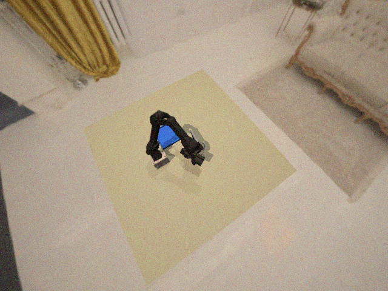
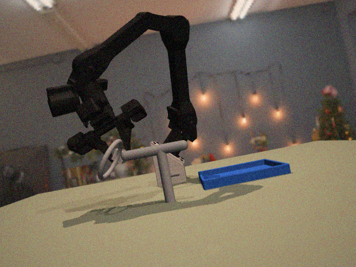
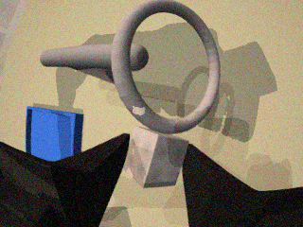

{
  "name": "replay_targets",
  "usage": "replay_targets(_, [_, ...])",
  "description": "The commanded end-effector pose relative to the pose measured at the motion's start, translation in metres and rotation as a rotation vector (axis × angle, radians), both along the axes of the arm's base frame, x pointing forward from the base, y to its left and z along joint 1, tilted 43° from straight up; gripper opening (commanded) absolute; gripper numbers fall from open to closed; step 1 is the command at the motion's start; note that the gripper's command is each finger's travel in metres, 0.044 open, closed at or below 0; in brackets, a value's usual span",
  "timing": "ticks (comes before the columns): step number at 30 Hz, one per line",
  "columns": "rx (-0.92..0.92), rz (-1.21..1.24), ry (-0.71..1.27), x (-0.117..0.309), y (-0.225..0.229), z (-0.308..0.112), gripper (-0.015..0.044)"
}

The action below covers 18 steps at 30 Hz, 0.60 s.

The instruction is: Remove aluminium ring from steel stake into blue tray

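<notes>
I have the gripper (image 1: 192, 156) (image 2: 119, 152) (image 3: 157, 144) clenched on the ring's blocky tab. The smooth, dull-grey ring (image 1: 204, 145) (image 2: 105, 159) (image 3: 121, 61) is raised and steeply tilted at one end of the cross-bar (image 1: 192, 136) (image 2: 155, 151) (image 3: 78, 57); I cannot tell whether the bar enters its opening. The cylindrical stake (image 2: 165, 178) stands upright between ring and blue rectangular tray (image 1: 167, 136) (image 2: 244, 176) (image 3: 43, 137). Behind the stake sits the pale arm base (image 1: 162, 162) (image 2: 178, 169). Beneath it is a matte yellow surface (image 1: 188, 225) (image 2: 201, 235); far behind, bulbs (image 2: 203, 98) glow against a blue-grey wall (image 2: 244, 48).
</notes>
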<state>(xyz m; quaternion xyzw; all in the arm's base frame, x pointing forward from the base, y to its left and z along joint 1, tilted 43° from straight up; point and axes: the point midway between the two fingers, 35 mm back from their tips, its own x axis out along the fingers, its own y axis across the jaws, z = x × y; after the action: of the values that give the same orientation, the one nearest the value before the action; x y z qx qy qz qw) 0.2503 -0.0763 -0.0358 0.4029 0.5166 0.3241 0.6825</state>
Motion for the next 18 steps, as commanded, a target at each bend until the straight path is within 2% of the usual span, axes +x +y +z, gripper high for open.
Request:
replay_targets(1, [-0.005, 0.003, -0.004, 0.001, -0.003, -0.002, 0.0])
replay_targets(18, [-0.006, 0.003, -0.004, 0.003, -0.016, 0.006, 0.0])
